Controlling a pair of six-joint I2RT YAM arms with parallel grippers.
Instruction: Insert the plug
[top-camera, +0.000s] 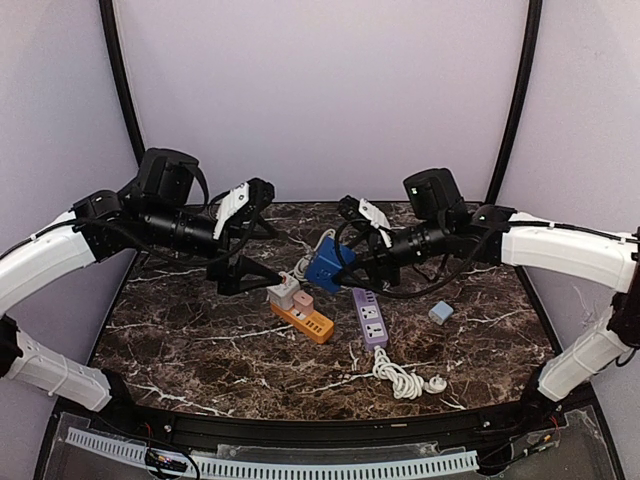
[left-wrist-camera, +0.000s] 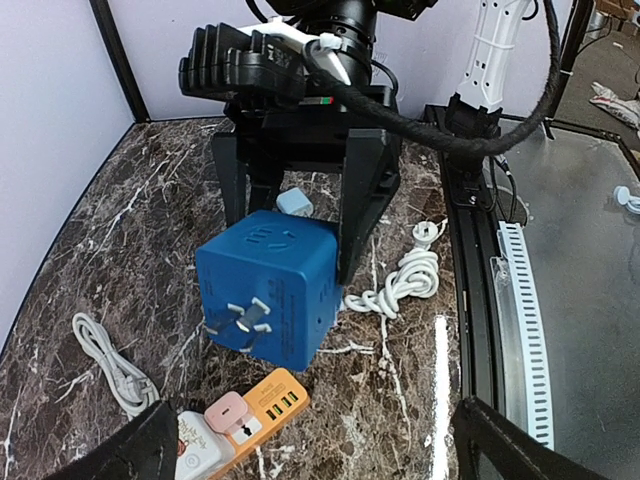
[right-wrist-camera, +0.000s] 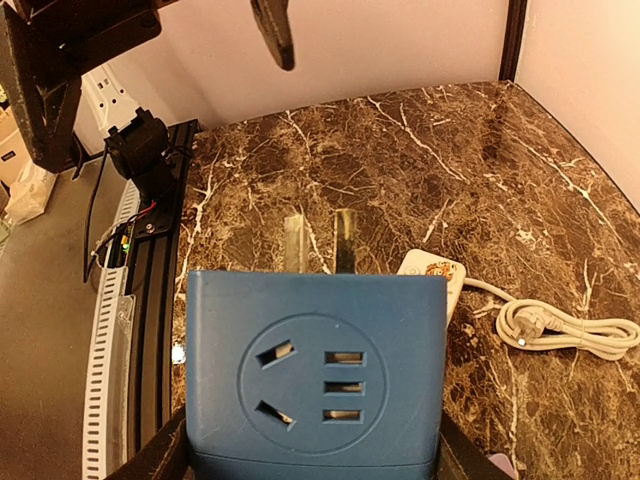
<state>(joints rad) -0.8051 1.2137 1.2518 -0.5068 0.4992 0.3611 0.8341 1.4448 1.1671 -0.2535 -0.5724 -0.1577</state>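
My right gripper (top-camera: 338, 270) is shut on a blue cube adapter (top-camera: 322, 266) and holds it above the table. In the left wrist view the cube (left-wrist-camera: 265, 285) shows its three metal prongs (left-wrist-camera: 238, 318) pointing toward an orange power strip (left-wrist-camera: 268, 398). In the right wrist view the cube (right-wrist-camera: 315, 380) fills the space between the jaws, socket face to the camera. The orange strip (top-camera: 305, 320) lies at the table's middle with a pink charger (top-camera: 303, 300) and a white adapter (top-camera: 283, 291) on it. My left gripper (top-camera: 245, 275) is open and empty just left of the strip.
A purple power strip (top-camera: 369, 317) with a coiled white cord (top-camera: 400, 378) lies right of the orange one. A small grey-blue block (top-camera: 440, 312) sits further right. A loose white cable (left-wrist-camera: 110, 365) lies at the back. Black rails run along the table's near edge.
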